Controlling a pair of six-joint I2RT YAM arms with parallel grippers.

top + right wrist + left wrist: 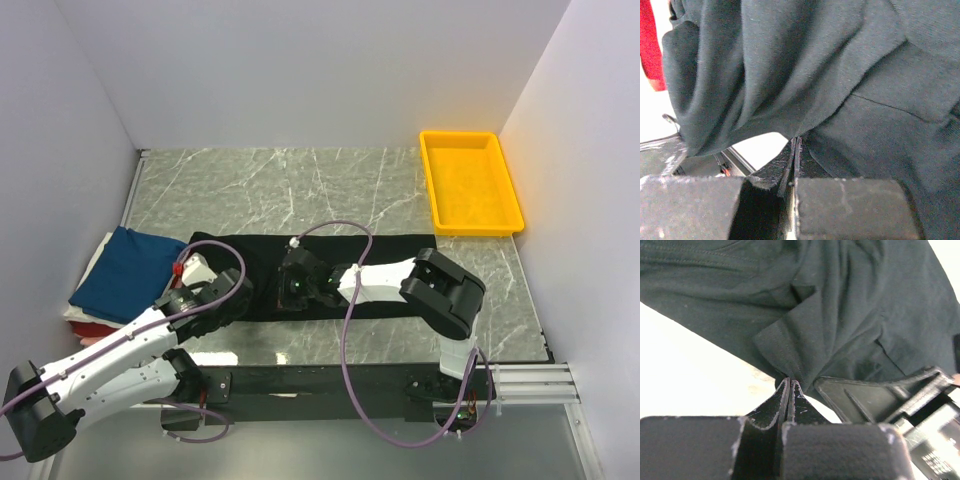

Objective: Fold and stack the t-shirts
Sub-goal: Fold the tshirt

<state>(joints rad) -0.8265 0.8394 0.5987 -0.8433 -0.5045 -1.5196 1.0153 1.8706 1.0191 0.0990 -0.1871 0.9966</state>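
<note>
Cloth pinched in both wrist views. Left gripper (790, 382) clenched, fingertips pressed together on a hemmed corner of the black t-shirt (850, 305), right at the cloth's edge, pale surface bright beside it. Right gripper (796, 142) clamped as well, jaws closed on a fold of that same black shirt, fabric bunched and draped over the tips, a gap of light underneath. From above: black shirt laid out as a long dark band across the middle of the marble table (260, 190), left arm at its left end, right arm reaching in over its centre. Off at the table's left edge, a folded pile, just beside the band's left end: navy-blue t-shirt (125, 270) on top, red t-shirt (92, 325) and white t-shirt (88, 340) peeking out beneath. Yellow tray (430, 185) at the far right corner, apart from the cloth.
</note>
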